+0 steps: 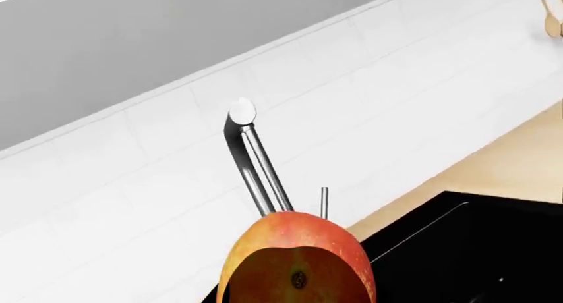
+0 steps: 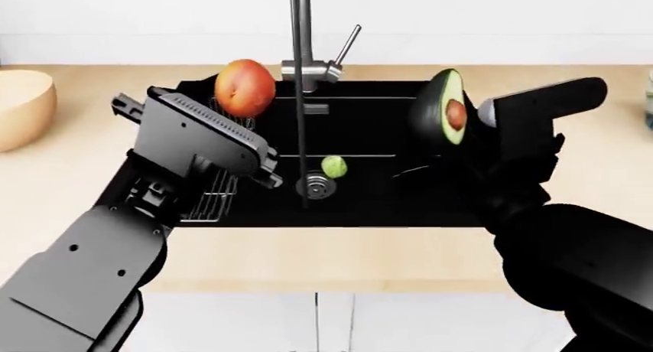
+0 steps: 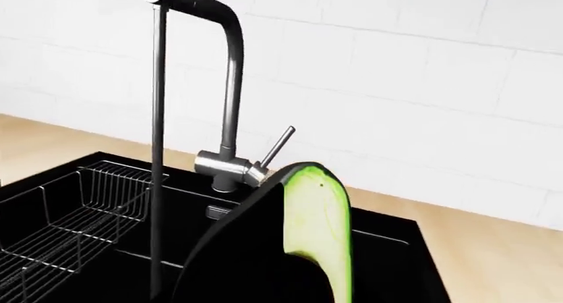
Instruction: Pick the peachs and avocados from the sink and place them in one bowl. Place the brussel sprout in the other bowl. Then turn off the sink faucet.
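Black and deep, the sink (image 2: 408,206) sits in a pale wooden tabletop (image 2: 82,184) as both arms lift fruit above it. The left pincer (image 2: 237,111) grips a red-orange peach (image 2: 245,87) over the wire rack (image 2: 216,195); the right pincer (image 2: 464,116) clamps a halved avocado (image 2: 445,107), cut face and pit showing. Water runs in a thin stream from the steel faucet (image 2: 299,30) to the drain (image 2: 315,187), just beside the green brussel sprout (image 2: 334,167) on the basin floor. A tan bowl (image 2: 21,107) stands at far left.
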### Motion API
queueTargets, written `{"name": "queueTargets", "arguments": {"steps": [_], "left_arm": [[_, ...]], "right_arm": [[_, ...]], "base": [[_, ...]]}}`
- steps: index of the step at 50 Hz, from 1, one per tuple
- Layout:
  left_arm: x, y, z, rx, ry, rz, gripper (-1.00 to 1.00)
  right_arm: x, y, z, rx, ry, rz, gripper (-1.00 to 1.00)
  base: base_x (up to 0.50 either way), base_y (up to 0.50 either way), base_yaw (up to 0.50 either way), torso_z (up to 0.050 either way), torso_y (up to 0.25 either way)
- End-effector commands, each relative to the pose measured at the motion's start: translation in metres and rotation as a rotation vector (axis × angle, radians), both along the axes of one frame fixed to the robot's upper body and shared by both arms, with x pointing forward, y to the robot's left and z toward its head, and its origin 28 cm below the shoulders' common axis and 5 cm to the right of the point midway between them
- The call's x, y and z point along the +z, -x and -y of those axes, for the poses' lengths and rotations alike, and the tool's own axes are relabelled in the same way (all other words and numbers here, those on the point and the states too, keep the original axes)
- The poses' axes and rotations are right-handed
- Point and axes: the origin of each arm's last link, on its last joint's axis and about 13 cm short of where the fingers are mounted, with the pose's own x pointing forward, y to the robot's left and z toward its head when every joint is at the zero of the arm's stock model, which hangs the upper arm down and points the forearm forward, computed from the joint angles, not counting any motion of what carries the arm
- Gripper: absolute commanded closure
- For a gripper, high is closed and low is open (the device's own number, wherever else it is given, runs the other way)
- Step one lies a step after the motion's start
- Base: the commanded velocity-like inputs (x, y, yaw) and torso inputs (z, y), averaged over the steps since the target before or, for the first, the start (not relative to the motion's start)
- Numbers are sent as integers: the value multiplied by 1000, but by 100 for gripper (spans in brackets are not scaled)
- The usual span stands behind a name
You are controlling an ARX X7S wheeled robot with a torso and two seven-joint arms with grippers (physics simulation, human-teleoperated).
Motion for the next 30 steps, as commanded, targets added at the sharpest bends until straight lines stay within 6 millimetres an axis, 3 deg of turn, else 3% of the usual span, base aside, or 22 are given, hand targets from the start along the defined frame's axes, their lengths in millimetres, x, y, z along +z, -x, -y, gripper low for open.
{"name": "queueTargets", "arguments": {"steps": [1,30], "left_arm": [[4,-2,8,124,95,88,100],[5,-1,10,97,130,139,100]], "right_arm": [[6,5,5,-58,-73,116,100],[10,9,7,-61,-122,205,100]], "base": [[-98,-500,0,0,0],[-5,-500,0,0,0]]}}
